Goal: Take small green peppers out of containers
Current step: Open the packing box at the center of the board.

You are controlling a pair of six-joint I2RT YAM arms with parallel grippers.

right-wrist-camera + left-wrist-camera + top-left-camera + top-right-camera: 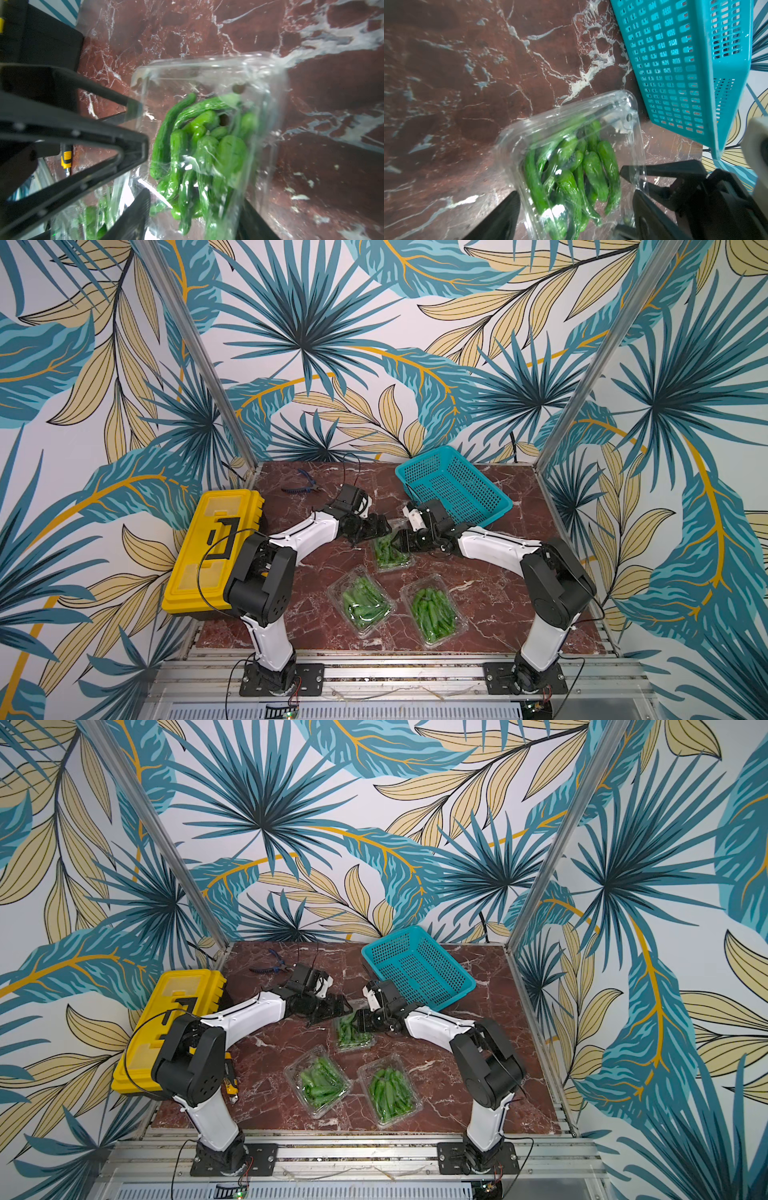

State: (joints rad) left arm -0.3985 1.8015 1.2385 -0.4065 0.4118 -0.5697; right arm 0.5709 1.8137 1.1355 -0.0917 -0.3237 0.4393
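**Surface** (490, 597): red-brown marble pattern with white veins.

**Nearest, side by side in both top views:** first container (337, 593) on the left, turned askew. The second container (452, 596) sits to its right, apart from it. Both are clear plastic, filled with small green peppers (434, 614) that show through the plastic.

**Left edge:** yellow toolbox (216, 547), lying flat, black handle on top.

**Middle:** third container (405, 566), also clear, with small green peppers heaped inside, set between the two arms' working ends.
- At its far-left end is the left gripper (383, 527), jaws standing wide. In the left wrist view the container lies between them, and no firm hold on it is visible.
- At its right side is the right gripper (398, 540), jaws partly apart. In the right wrist view the container sits between them. Whether they press on the plastic cannot be told.
- The two nearly meet over the container.

**Behind the right gripper:** teal perforated basket (453, 485), set at an angle. In the left wrist view it is just beside the third container's far corner.

**Farthest, back left:** blue-handled pliers (301, 486), lying flat, well apart from the containers.
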